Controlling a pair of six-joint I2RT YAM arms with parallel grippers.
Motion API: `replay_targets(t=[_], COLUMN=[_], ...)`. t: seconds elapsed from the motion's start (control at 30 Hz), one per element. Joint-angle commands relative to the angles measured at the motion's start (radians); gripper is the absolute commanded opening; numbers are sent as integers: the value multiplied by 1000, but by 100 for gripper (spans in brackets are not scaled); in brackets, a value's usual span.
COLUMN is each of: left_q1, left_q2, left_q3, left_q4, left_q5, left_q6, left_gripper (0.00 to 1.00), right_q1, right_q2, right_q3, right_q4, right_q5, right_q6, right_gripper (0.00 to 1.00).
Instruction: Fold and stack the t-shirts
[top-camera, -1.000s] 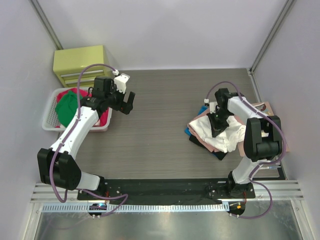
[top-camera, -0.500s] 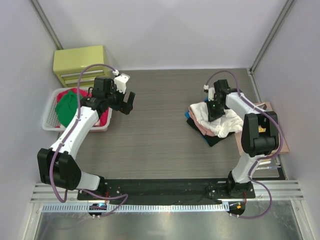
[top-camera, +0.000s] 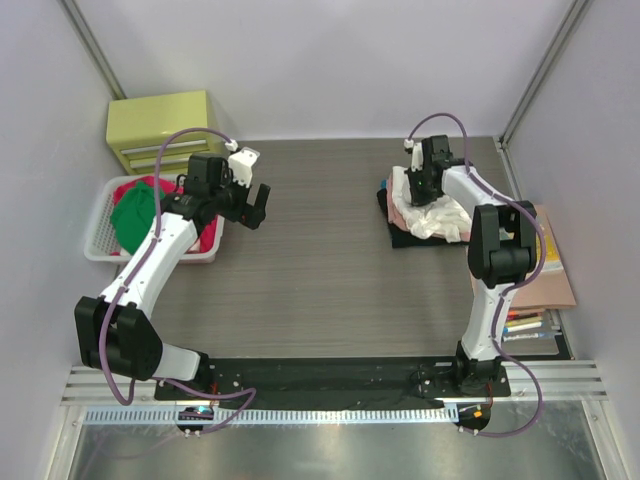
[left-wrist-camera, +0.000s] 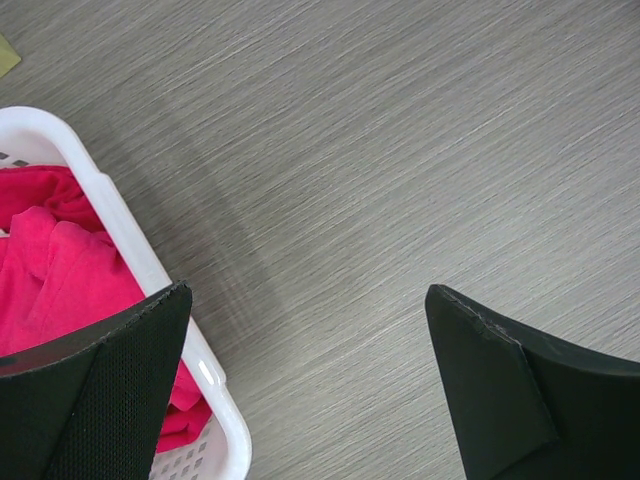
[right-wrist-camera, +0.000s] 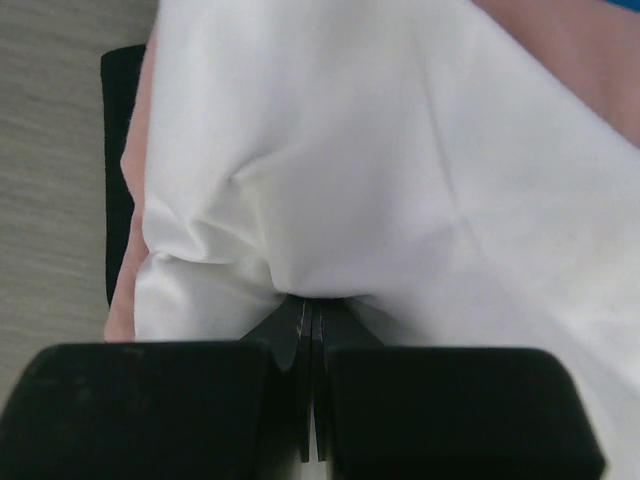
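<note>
While the left gripper (top-camera: 256, 205) hangs over the table (top-camera: 320, 280) just beside the white basket (top-camera: 97, 247), the right gripper (top-camera: 420, 195) is down on the pile of t-shirts at the far right of the table.

Left side: in the left wrist view the left gripper (left-wrist-camera: 308, 292) has its fingers (left-wrist-camera: 100, 390) spread wide with nothing between them. Grey table surface (left-wrist-camera: 380, 150) shows in the gap. The basket rim (left-wrist-camera: 150, 270) runs under the left finger, with the red t-shirt (left-wrist-camera: 60, 270) inside. From above, the red t-shirt (top-camera: 132, 188) and the green t-shirt (top-camera: 130, 222) lie bunched together in the basket. A yellow-green cabinet (top-camera: 160, 125) stands behind it.

Right side: in the right wrist view the right gripper (right-wrist-camera: 310, 310) has its fingers pressed together, pinching a fold of the white t-shirt (right-wrist-camera: 350, 150). The cloth puckers at the pinch. The salmon-pink t-shirt (right-wrist-camera: 560, 60) lies under the white one, and the black t-shirt (right-wrist-camera: 118, 150) shows at the pile's left edge. From above, the white t-shirt (top-camera: 440, 220) is crumpled on top, not flat. The black t-shirt (top-camera: 405, 238) is at the bottom. A book (top-camera: 550, 285) lies near the pile, at the table's right edge.
</note>
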Motion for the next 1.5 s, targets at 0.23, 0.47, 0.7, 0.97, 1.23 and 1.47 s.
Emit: replay_targets(t=[0.23,0.47,0.7,0.97,1.23,1.47], left_q1=[0,0,0,0,0,0], left_q2=[-26,-10,-7,0,2,-12], left_q3=[30,30,28,25,21,8], left_q4=[-12,-14,-15,-14,-15,-14], left_q5=[-24,-17,-15,-9,6,5], left_q6=[21,21,19,19,15,19], left_gripper=[100,100,100,100,100,100], right_q1=[-7,-53,-136,-225,-283,-297], right_q2=[296,427,497,508,537,582], right_q3=[347,541,663,673,743,770], right_q4=[2,-73,-100,-89,-83,-81], right_q5=[118,175,209,226,301,365], right_q6=[-18,-30,-18,11,-35,-49], right_gripper=[1,1,1,1,1,1])
